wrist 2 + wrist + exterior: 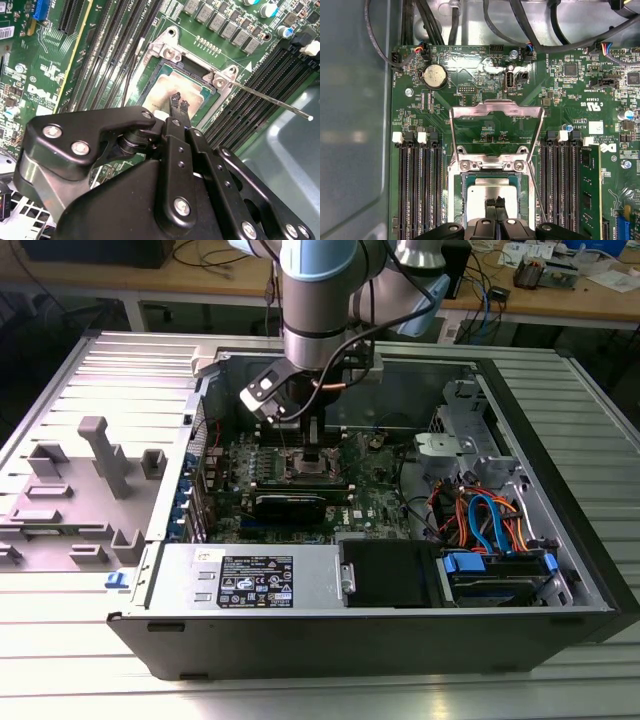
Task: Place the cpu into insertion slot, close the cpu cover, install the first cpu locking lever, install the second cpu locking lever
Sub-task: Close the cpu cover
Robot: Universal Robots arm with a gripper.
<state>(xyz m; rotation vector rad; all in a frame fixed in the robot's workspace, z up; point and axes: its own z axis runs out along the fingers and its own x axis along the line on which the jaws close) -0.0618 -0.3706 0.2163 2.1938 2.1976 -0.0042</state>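
Cpu (481, 192) sits flat in the insertion slot (462, 196), so the first step looks done. The cpu cover (495, 104) is swung open beyond the slot and a thin locking lever (270, 100) juts out free, so the cover and both levers look left to do. Gripper (179, 103) hangs over the cpu's middle, fingertips narrow and almost together with nothing between them; whether they touch the metal top cannot be told.

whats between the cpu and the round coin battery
The open cpu cover, its frame hinged up off the cpu toward the coin battery, in the first wrist view.
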